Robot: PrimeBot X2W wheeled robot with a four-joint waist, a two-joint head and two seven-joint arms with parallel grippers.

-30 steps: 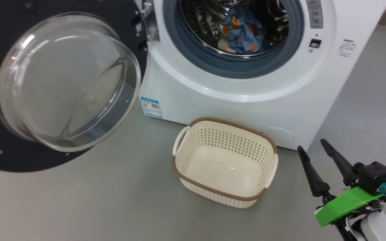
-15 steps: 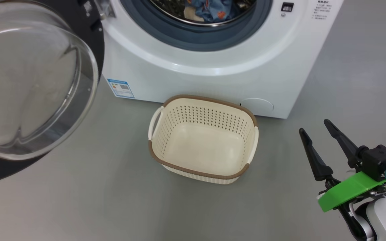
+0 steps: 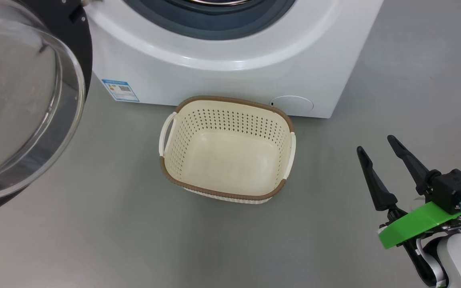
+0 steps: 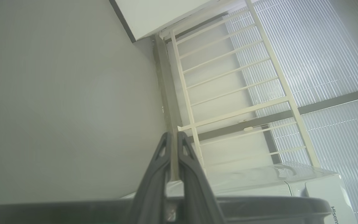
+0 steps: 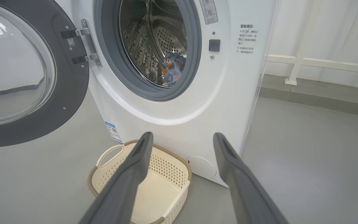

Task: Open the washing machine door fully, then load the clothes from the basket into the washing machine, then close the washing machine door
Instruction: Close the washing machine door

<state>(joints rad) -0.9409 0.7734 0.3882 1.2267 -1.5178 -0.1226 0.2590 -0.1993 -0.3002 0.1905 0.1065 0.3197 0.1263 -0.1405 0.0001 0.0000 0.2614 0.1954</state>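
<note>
The white washing machine (image 3: 214,76) (image 5: 172,124) stands with its door (image 3: 18,104) (image 5: 20,74) swung wide to the left. The blue printed clothes (image 5: 172,68) lie inside the steel drum. On the floor in front sits the cream basket (image 3: 226,106) (image 5: 103,177), with nothing in it. My right gripper (image 3: 376,144) (image 5: 182,138) hovers open to the right of the basket, holding nothing. My left gripper (image 4: 172,135) is shut with nothing between its fingers, pointing towards a white railing.
Grey floor (image 3: 114,240) spreads around the basket and the machine. A white railing (image 4: 228,93) (image 5: 322,63) runs along a ribbed wall beside the machine. The washing machine's white top (image 4: 291,180) shows low in the left wrist view.
The head camera has tilted down: the drum and clothes have slid off the top of the head view. The right gripper has shifted a little relative to the basket.
</note>
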